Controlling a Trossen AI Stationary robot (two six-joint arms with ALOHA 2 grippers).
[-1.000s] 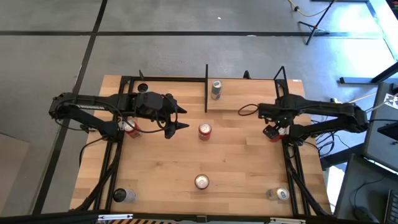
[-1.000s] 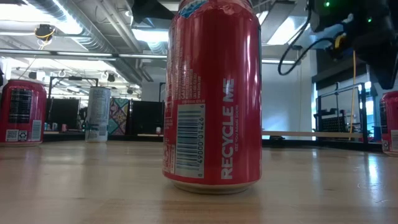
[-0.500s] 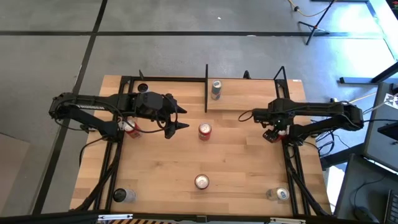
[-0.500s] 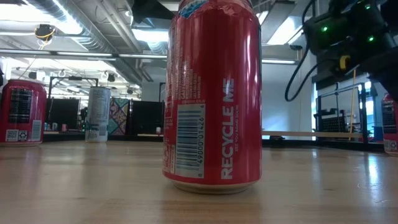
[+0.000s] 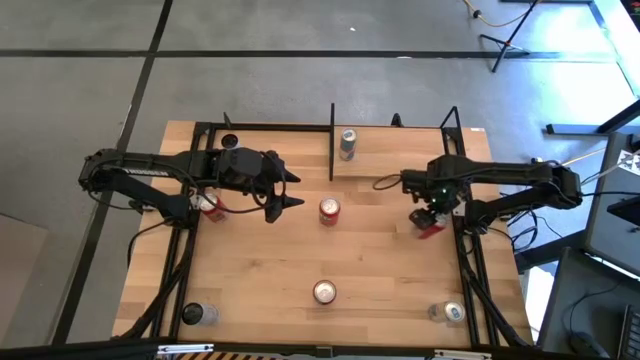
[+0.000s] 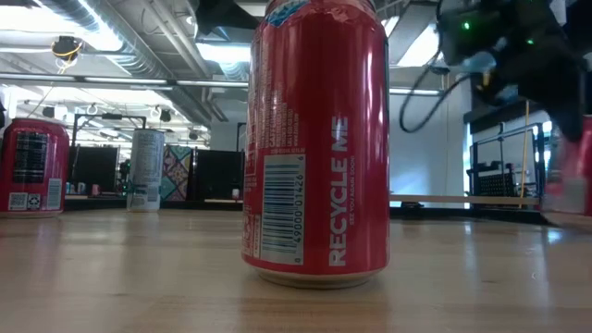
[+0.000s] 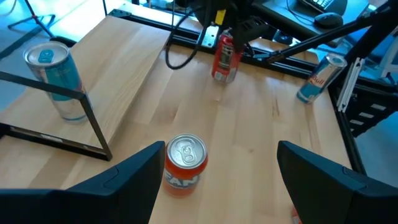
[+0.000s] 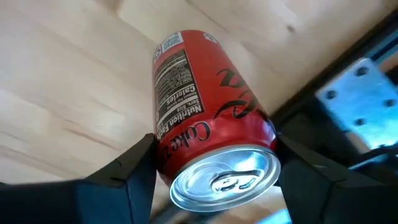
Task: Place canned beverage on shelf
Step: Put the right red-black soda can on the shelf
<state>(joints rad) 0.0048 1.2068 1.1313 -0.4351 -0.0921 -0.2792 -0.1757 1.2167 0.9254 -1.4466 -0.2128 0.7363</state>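
Note:
My right gripper point(image 5: 428, 213) is near the table's right edge, shut on a red cola can point(image 8: 205, 124) that leans over. The can also shows in the low view point(image 6: 567, 176) and the left wrist view point(image 7: 224, 57). The shelf point(image 5: 405, 155), a small light-wood board with black posts, stands at the far edge and bears a silver can point(image 5: 347, 143) on its base. My left gripper point(image 5: 298, 190) hovers open left of centre, and an orange can point(image 7: 185, 163) stands on the table below and ahead of it. My right gripper pinches the red can's upper wall point(image 8: 163, 155), just under the top rim, between its two fingers. The fingers point(image 8: 134, 171) come steeply from above and lie across the can. The can is tilted; whether its base is off the table I cannot tell.
More cans stand on the tabletop: a red one in the near middle point(image 5: 324, 291), a silver one in each near corner point(image 5: 200, 313) point(image 5: 452, 312) and a red one under the left arm point(image 5: 210, 205). A black frame rail point(image 5: 465, 270) runs along the right edge.
My right gripper has gone toward the table's left and near edges, sunk a little and tipped away from straight down. The red can, upright before, has gone along with it and now leans.

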